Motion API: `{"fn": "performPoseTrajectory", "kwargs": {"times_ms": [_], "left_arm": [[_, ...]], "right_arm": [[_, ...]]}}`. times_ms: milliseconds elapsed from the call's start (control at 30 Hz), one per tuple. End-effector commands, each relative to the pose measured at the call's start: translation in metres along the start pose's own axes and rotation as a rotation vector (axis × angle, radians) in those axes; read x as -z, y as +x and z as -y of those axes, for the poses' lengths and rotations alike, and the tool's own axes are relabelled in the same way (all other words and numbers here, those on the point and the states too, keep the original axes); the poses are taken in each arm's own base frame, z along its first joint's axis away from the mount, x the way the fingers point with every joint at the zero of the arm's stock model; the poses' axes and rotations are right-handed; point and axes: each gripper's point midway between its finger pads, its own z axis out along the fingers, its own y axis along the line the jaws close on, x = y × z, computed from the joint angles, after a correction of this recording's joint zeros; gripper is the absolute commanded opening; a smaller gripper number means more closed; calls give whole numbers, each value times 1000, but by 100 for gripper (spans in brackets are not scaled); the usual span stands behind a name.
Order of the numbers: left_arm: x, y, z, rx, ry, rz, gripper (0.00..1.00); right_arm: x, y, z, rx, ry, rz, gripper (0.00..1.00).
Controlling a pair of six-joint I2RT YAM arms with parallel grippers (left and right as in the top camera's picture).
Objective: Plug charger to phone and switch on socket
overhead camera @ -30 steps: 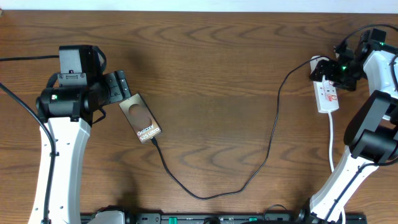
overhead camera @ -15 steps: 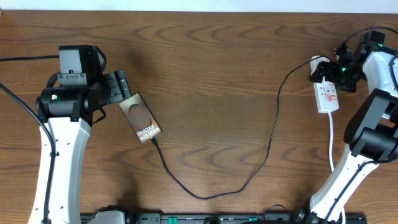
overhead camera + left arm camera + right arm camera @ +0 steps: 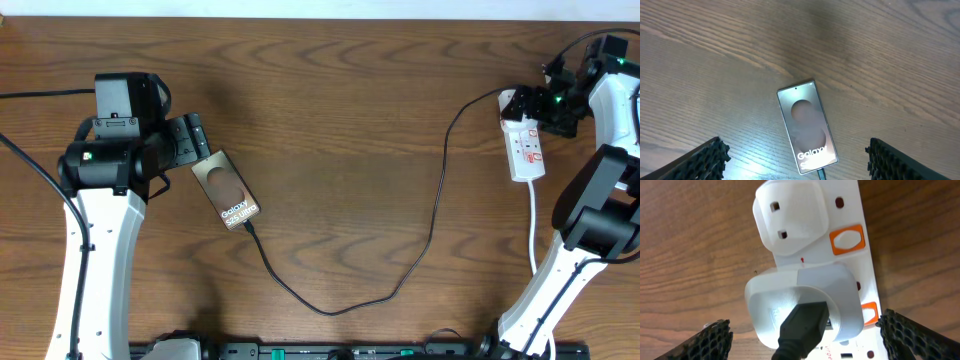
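Observation:
The phone (image 3: 226, 190) lies face up on the wood, its "Galaxy" lettering toward the near edge. The charger (image 3: 430, 230) loops across the table, and its plug tip (image 3: 820, 174) sits in the phone's (image 3: 806, 125) bottom edge. Its other end enters a white adapter (image 3: 805, 305) seated on the socket (image 3: 526, 148). My left gripper (image 3: 196, 143) hangs open over the phone's far end, its fingers wide on either side of it, touching nothing. My right gripper (image 3: 545, 105) is open above the socket's (image 3: 866, 265) far end, straddling the adapter. An orange switch (image 3: 846, 239) shows beside a second white plug.
The socket's white cord (image 3: 533, 225) runs toward the near edge by the right arm's base. Black arm cables cross the far left and far right of the wooden table (image 3: 340, 120). A dark rail (image 3: 350, 350) lines the near edge.
My right gripper has shifted a little toward the far edge above the socket's end. The cable has shifted slightly; the left arm and phone have not moved.

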Motion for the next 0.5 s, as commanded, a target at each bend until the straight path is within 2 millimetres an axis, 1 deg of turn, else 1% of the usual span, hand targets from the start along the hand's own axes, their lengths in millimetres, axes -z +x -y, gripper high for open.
{"fn": "performPoseTrajectory", "kwargs": {"times_ms": [0,200,300,467], "left_arm": [[8,-8,0,-12,-7,32,87],[8,-8,0,-12,-7,32,87],[8,-8,0,-11,-7,32,87],[8,-8,0,-12,-7,32,87]], "right_arm": [[1,-4,-6,-5,-23,7,93],[1,-1,-7,-30,-25,-8,96],[-1,0,-11,-35,-52,-11,99],[-6,4,-17,-42,-92,-24,99]]}}
